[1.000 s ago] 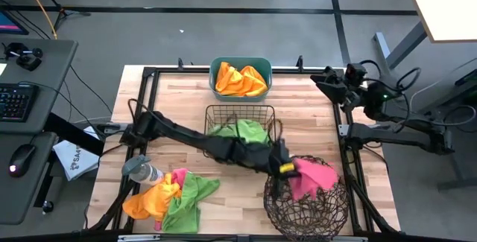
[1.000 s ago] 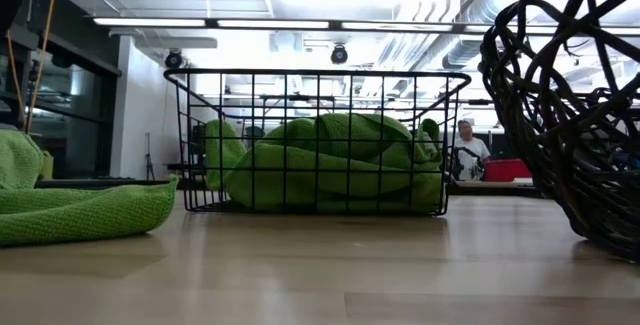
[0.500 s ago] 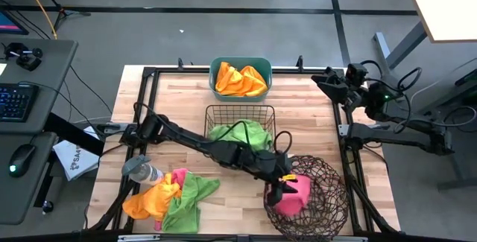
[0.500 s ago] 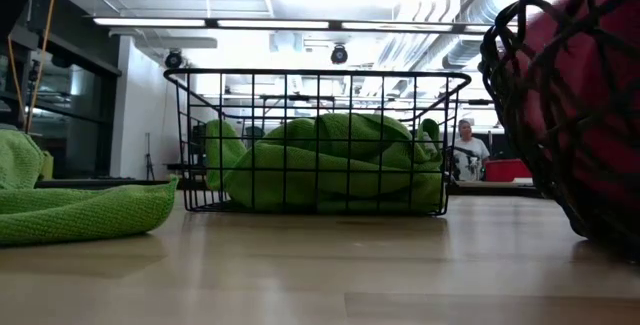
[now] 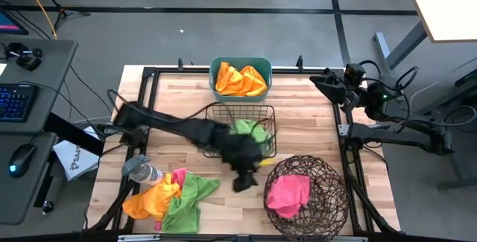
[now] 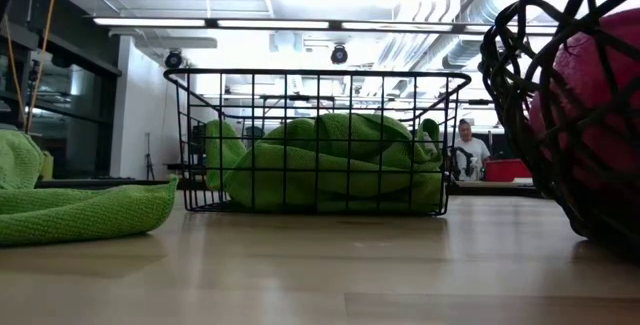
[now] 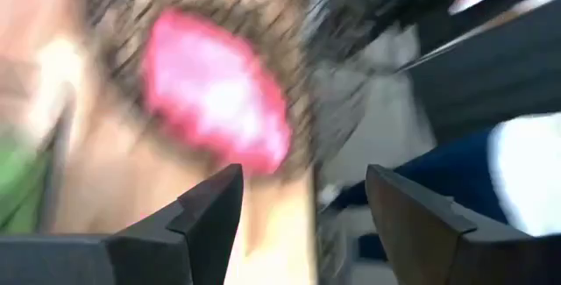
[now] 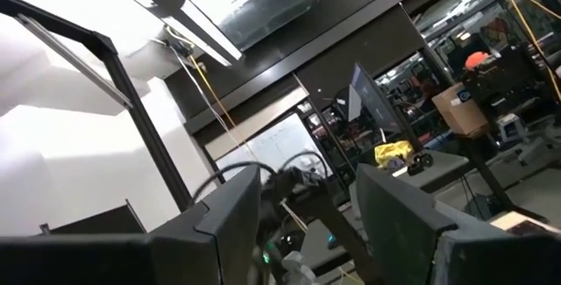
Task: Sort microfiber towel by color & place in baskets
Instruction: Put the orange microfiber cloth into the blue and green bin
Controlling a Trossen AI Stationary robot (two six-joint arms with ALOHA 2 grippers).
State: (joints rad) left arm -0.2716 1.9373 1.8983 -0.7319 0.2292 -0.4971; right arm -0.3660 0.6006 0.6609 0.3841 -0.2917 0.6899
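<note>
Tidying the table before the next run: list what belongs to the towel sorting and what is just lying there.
Job: pink towel in the twig basket; green towels in the wire basket; orange towels in the teal tub; unsorted pile.
Lying about: grey bottle.

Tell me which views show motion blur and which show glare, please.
Left wrist view: heavy blur smears the pink towel and twig basket. High view: the left arm is streaked. Low view: ceiling lights glare, and the wire basket is sharp.

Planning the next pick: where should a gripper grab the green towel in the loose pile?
Probably the green towel's free flap, which spreads toward the round basket, coming straight down. Its other edge lies against the orange towel, so a pinch there may lift both.
</note>
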